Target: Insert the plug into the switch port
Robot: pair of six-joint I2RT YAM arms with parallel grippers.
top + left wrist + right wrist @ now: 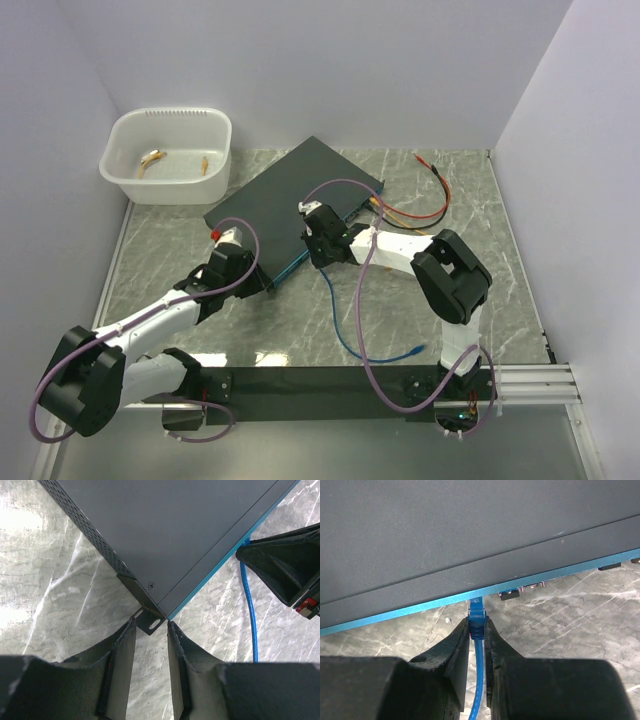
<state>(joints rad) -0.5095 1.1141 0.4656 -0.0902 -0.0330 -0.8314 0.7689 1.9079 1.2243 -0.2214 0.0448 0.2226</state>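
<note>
A grey marbled table (480, 300) sits inside plain white walls (350, 60). A white tub (168, 111) stands at the far left corner with a few small pieces inside, too small to identify. In the middle of the table a flat black box (285, 195) lies at an angle, its narrow teal-blue face (410, 609) turned toward the right arm. Red and orange cables (435, 195) curl on the table past the box's far right end.

The right gripper (476, 630) is clenched on the blue plug (476, 614), one finger on each side of the plug's boot. The plug's nose meets the teal-blue face at the switch port (476, 600), just left of two more sockets (509, 595). How deep it sits cannot be told. Its blue cable (479, 680) trails back between the fingers and loops across the table.

The left gripper (151, 622) is at the box's near corner. Its fingertips flank a small black mounting ear (150, 621) with a narrow gap between them. Whether they pinch the ear cannot be told.
</note>
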